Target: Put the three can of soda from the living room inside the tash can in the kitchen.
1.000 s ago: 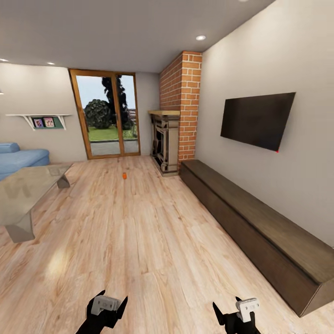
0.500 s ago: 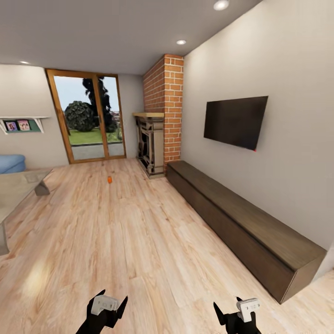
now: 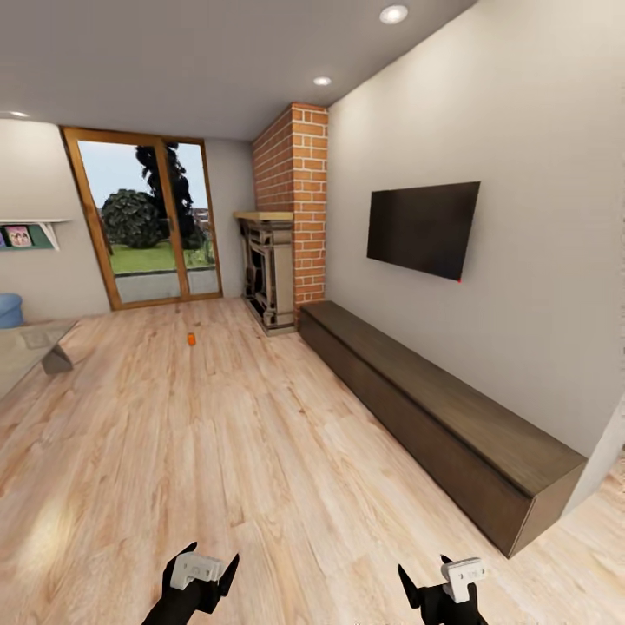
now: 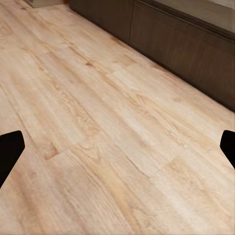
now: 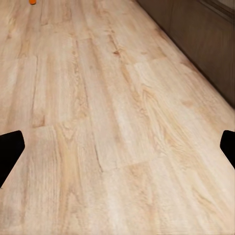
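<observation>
Step in hand: search and approach. The robot stands in the living room with nothing yet collected, judging by the empty arms.

Jaw state: the left gripper [image 3: 201, 580] and the right gripper [image 3: 444, 588] are held low over the wood floor [image 3: 260, 451]. In both wrist views the dark fingertips [image 4: 11, 147] sit at opposite edges of the picture with bare floor between them, so both sets of jaws are released and hold nothing.

Task item location: one orange-red soda can [image 3: 191, 339] lies on the floor far ahead of both jaws and slightly to the left of the left pair, near the fireplace [image 3: 267, 273] and the glass door [image 3: 148, 227]. The same can appears as an orange speck [image 5: 32, 2] at the far edge of the right wrist view.

Next move: the base likely needs to drive forward to bring the can within reach, then one arm must lower with its jaws straddling the can.

Limits of view:
- The can is too small to tell whether it stands upright or lies on its side.
- The coffee table [image 3: 30, 356] and the blue sofa [image 3: 9, 309] are cut off at the left edge.
- The low dark cabinet [image 3: 434, 417] runs along the wall under the TV [image 3: 421, 227], to the right of the jaws.
</observation>
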### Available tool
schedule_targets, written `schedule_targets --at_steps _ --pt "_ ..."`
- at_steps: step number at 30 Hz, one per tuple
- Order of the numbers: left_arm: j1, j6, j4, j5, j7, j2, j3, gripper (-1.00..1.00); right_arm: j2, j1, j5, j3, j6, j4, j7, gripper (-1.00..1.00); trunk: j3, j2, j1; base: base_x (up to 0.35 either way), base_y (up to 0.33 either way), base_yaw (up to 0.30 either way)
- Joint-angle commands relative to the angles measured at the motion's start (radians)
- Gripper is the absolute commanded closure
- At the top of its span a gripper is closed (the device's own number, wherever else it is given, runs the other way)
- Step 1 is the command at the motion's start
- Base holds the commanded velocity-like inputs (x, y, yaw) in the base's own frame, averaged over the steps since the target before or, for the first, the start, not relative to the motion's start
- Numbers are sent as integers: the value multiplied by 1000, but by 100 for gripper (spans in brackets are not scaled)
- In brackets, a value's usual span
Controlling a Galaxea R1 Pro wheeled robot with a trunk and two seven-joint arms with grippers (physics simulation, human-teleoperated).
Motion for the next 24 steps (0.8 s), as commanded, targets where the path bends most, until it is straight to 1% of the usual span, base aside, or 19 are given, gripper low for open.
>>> schedule_targets --at_steps 1,13,15,17,24 --pt "0 0 0 0 0 0 0 -100 0 0 0 0 0 0 0 -100 -1 0 0 0 0 -127" --pt "0 0 0 0 0 0 -1 -100 -2 0 -2 -4 0 0 0 -100 -14 0 0 0 0 -154" --pt "0 0 0 0 0 0 -1 -100 -2 0 -2 -8 0 0 0 -100 -16 0 0 0 0 -169" --pt "0 -1 0 0 0 0 -1 -100 0 0 -2 -26 -1 0 1 -100 -19 0 0 0 0 -183" --pt "0 -1 0 0 0 0 -1 -100 -1 0 -2 -34 -2 0 1 -100 -25 0 0 0 0 -192"
